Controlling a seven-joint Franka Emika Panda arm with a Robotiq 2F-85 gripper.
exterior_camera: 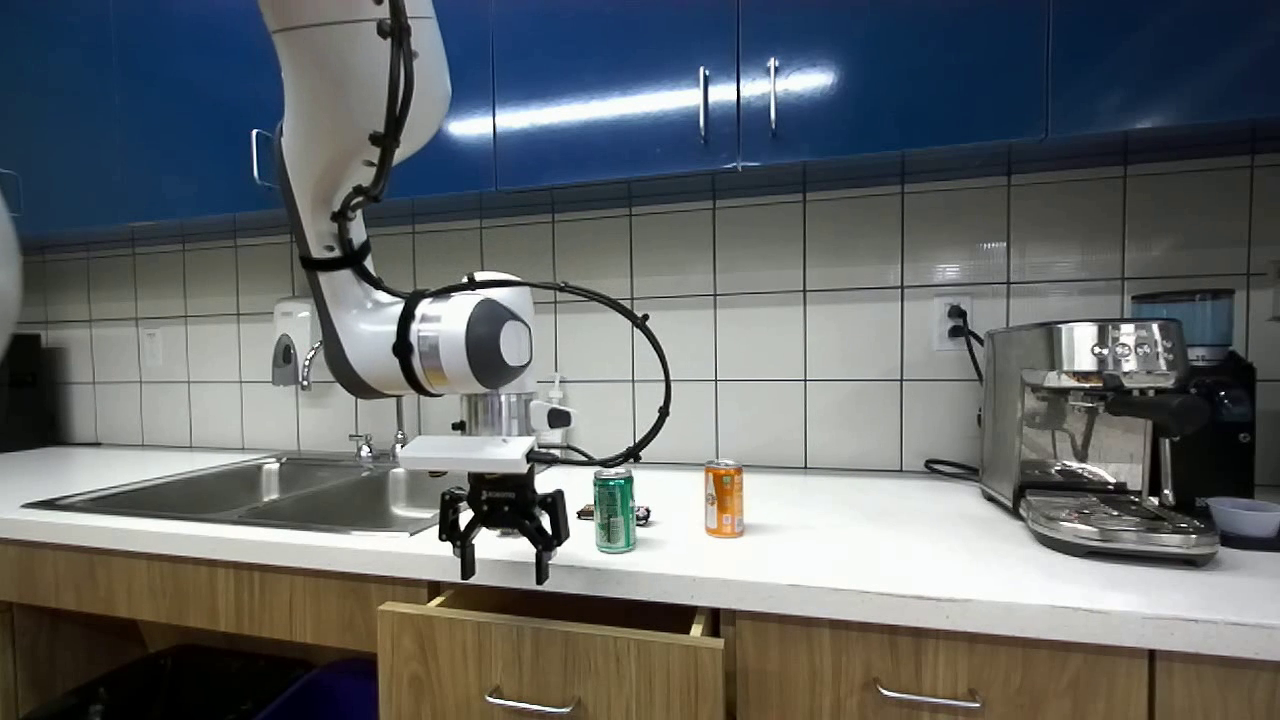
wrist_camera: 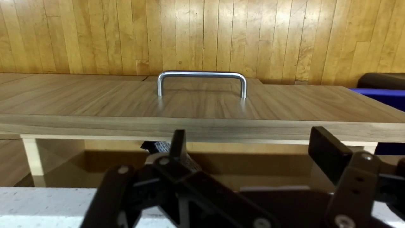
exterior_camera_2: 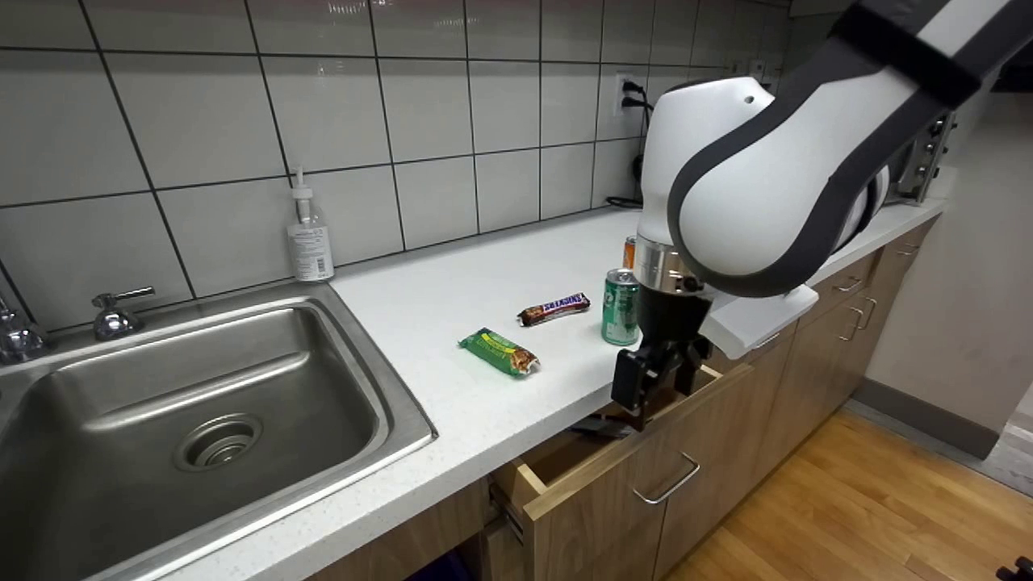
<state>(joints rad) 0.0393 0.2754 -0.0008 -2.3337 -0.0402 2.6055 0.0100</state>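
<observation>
My gripper (exterior_camera: 505, 572) is open with nothing between its fingers. It hangs over the pulled-out wooden drawer (exterior_camera: 550, 660), just in front of the counter edge; the gripper also shows in an exterior view (exterior_camera_2: 658, 387) and the wrist view (wrist_camera: 250, 136). The drawer's silver handle (wrist_camera: 202, 74) faces away from the counter. A dark packet with white print (wrist_camera: 163, 146) lies in the drawer, partly hidden by a finger. On the counter stand a green can (exterior_camera_2: 620, 311) and an orange can (exterior_camera: 724, 500). A Snickers bar (exterior_camera_2: 554, 310) and a green-wrapped bar (exterior_camera_2: 500, 352) lie nearby.
A steel sink (exterior_camera_2: 363, 355) is set in the white counter (exterior_camera: 850, 560). A soap bottle (exterior_camera_2: 311, 246) stands by the tiled wall. An espresso machine (exterior_camera: 1090, 430) stands at the counter's far end. Blue cabinets (exterior_camera: 600, 90) hang above. A blue bin (wrist_camera: 383, 92) is below the counter.
</observation>
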